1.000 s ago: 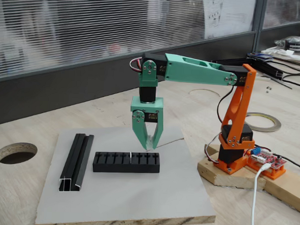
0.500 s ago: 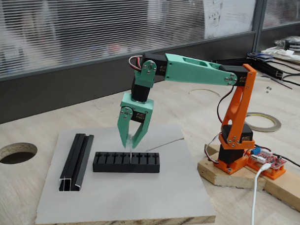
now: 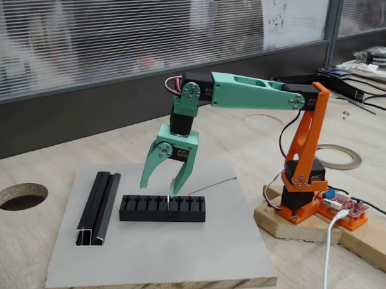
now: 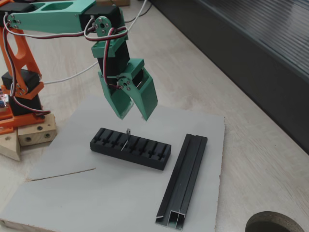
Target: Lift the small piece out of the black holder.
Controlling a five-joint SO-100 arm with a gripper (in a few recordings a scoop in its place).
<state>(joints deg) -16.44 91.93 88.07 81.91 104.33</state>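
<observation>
Above the black holder (image 3: 163, 208), the gripper (image 3: 162, 183) hangs with its jaws spread and nothing between them.
Nothing is lifted yet: the small piece (image 3: 169, 202) stands upright in a middle slot, so the approach, the pinch and the lift all remain. From the other side, the small piece (image 4: 127, 137) shows apart from the fingertips (image 4: 146, 116), just below them.

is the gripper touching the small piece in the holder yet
Apart. In both fixed views the open gripper hangs above the small piece, with clear space between.
</observation>
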